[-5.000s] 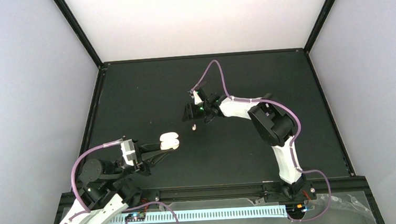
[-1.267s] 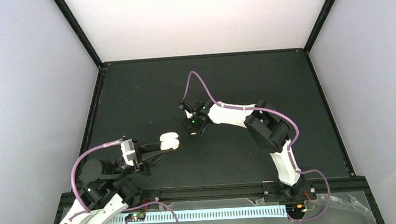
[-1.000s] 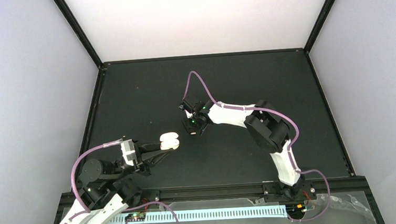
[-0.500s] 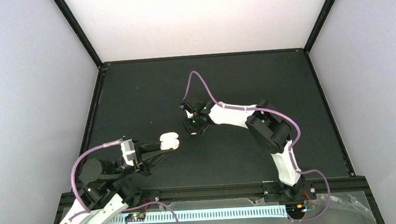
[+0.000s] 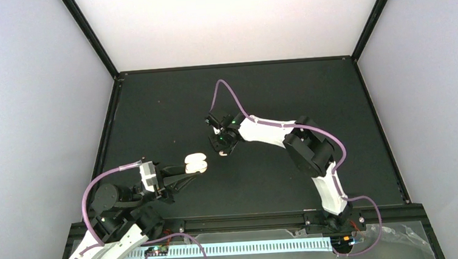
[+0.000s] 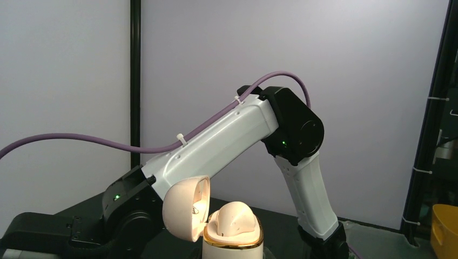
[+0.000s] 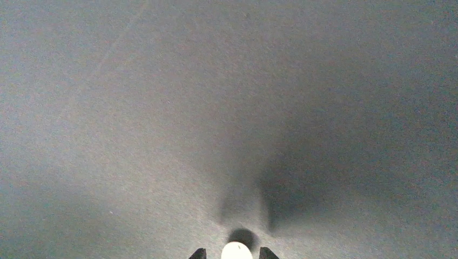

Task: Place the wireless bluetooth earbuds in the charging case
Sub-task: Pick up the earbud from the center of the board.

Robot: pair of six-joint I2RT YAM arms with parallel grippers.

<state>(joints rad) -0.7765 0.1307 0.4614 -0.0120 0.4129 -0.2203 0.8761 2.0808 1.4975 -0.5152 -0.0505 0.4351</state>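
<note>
My left gripper point(image 5: 193, 168) is shut on the pale charging case point(image 5: 196, 163) and holds it upright above the mat. Seen from the left wrist, the case point(image 6: 233, 247) has a gold rim, its lid point(image 6: 183, 210) is swung open to the left, and one beige earbud point(image 6: 237, 216) sits in it. My right gripper point(image 5: 222, 149) points down at the mat just right of the case. A white earbud point(image 7: 236, 251) lies between the gripper's dark fingertips point(image 7: 197, 253) in the right wrist view, with a thin gap on each side. The right gripper point(image 7: 231, 253) is slightly open.
The black mat point(image 5: 260, 91) is bordered by black frame rails and white walls. My right arm point(image 6: 227, 140), with its purple cable, crosses behind the case in the left wrist view. A yellow object point(image 6: 445, 229) sits at the far right.
Since five seconds ago the right gripper has come down and toward the case, over the earbud. In the last second its jaws have parted a little. The left arm and case have not moved.
</note>
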